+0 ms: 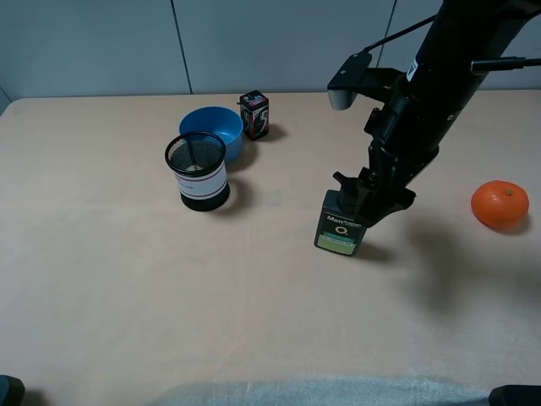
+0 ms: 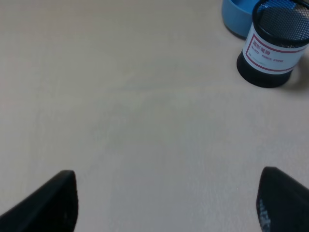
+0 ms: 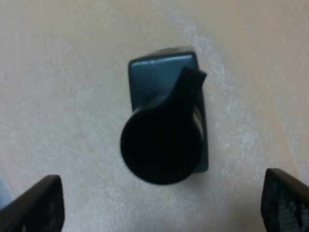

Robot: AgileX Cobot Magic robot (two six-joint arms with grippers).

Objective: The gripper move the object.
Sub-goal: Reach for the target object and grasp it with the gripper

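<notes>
The object, a small dark pump bottle (image 1: 340, 230) with a light green label, stands upright on the table right of centre. My right gripper (image 1: 372, 193) hangs directly above its black pump top. Looking straight down in the right wrist view, the bottle (image 3: 164, 130) sits centred between the two black fingertips (image 3: 41, 205), which stand wide apart and clear of it, so the right gripper (image 3: 161, 205) is open. My left gripper (image 2: 166, 203) is open too, over bare tabletop with nothing between its fingers.
A black mesh pen cup (image 1: 197, 172) stands at centre left, with a blue bowl (image 1: 213, 127) just behind it and a small dark printed box (image 1: 254, 114) beside the bowl. An orange (image 1: 500, 204) lies at the right edge. The left wrist view shows the cup (image 2: 273, 48) and bowl (image 2: 236, 14).
</notes>
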